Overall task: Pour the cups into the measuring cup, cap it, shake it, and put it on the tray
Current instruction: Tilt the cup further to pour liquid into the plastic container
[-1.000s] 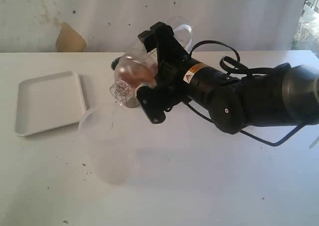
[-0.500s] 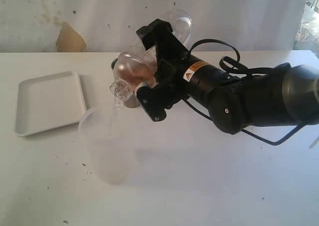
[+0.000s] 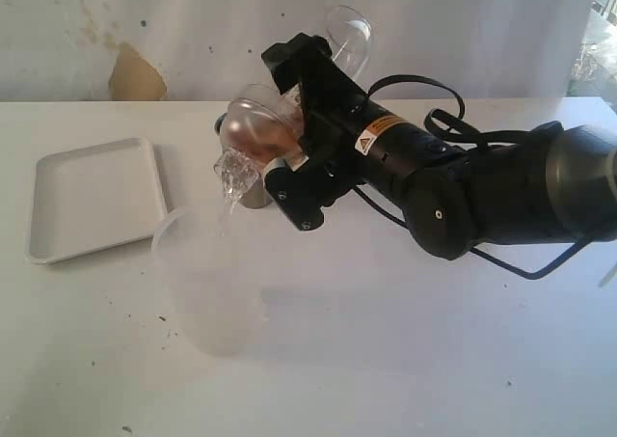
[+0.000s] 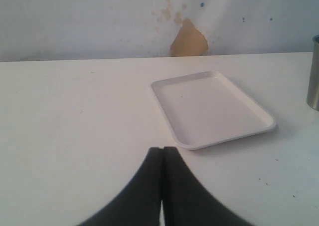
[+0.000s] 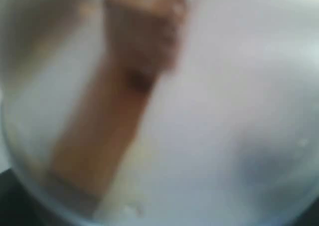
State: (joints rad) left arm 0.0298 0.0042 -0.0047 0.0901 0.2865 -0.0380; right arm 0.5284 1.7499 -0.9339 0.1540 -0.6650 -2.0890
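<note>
one relation matters: a clear cup (image 3: 255,128) lies tipped, base up and away, mouth down just above the frosted measuring cup (image 3: 207,292) on the worktop (image 3: 434,341), with water falling in. the right tool (image 3: 294,133) is clamped wide around it. the left tool (image 4: 162,186) is pressed together, empty, facing the tray (image 4: 212,109).

A small orange-and-white sticker (image 3: 374,136) with a black warning triangle sits on the right arm (image 3: 453,191); its wording is unreadable.
</note>
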